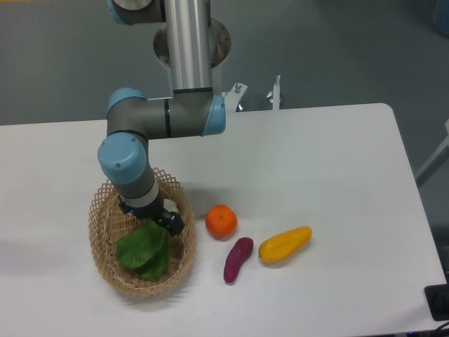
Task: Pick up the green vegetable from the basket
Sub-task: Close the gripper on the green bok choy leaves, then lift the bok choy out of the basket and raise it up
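The green vegetable (144, 253) lies in the light tan wicker basket (96, 228) at the front left of the table. Its dark green leaves point toward the front, and its pale stalk end shows partly behind the gripper. My gripper (160, 222) is down inside the basket at the vegetable's upper end, right on it. The fingers show below the wrist; the jaws are open, but I cannot tell whether they hold the vegetable.
An orange (221, 222) sits just right of the basket. A small purple eggplant (238, 259) and a yellow squash-like vegetable (284, 244) lie further right. The arm's upright column (189, 49) stands at the table's back edge.
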Controlling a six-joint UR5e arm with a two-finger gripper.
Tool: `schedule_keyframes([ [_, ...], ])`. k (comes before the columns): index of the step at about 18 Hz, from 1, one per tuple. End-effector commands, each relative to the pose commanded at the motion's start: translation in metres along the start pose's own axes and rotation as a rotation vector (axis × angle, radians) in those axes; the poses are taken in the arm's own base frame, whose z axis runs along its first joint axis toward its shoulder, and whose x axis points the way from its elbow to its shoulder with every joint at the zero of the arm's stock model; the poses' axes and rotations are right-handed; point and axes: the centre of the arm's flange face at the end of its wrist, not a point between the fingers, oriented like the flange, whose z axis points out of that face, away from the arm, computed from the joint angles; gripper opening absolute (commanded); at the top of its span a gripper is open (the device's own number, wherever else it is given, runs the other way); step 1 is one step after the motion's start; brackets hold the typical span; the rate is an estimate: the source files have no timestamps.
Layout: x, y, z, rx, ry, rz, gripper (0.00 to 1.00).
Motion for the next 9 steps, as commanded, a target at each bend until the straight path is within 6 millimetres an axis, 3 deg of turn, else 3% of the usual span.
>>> schedule_keyframes([
  [3,0.000,0.000,-0.002,0.003,-0.002,-0.002,0.53],
  [9,-0.003,-0.001,-0.015,0.023,-0.014,0.004,0.40],
])
